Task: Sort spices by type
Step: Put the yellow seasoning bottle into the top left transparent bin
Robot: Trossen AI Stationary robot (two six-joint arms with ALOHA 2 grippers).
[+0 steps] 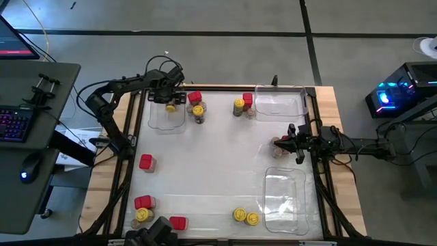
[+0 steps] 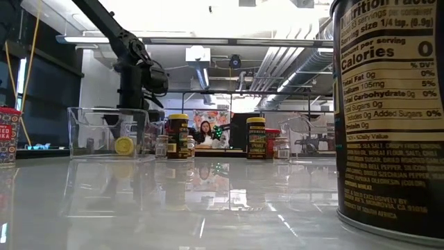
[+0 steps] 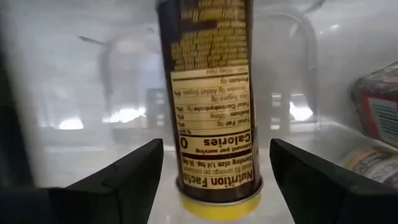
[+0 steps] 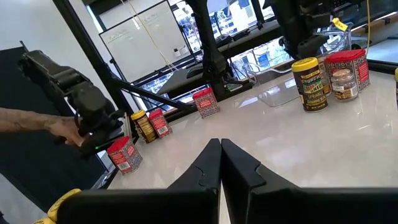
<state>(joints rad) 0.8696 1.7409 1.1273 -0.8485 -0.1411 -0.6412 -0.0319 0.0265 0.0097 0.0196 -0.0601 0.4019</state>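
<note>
Grey concrete floor (image 1: 225,41) spreads beyond the table; a dark desk (image 1: 27,130) with a lit keyboard (image 1: 13,124) stands left; exposed ceiling ducts (image 2: 291,66) and bright strip lighting (image 2: 208,14) overhead.

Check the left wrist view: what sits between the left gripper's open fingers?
A yellow-lidded jar, lying on its side, between the left gripper fingers with gaps either side.
</note>
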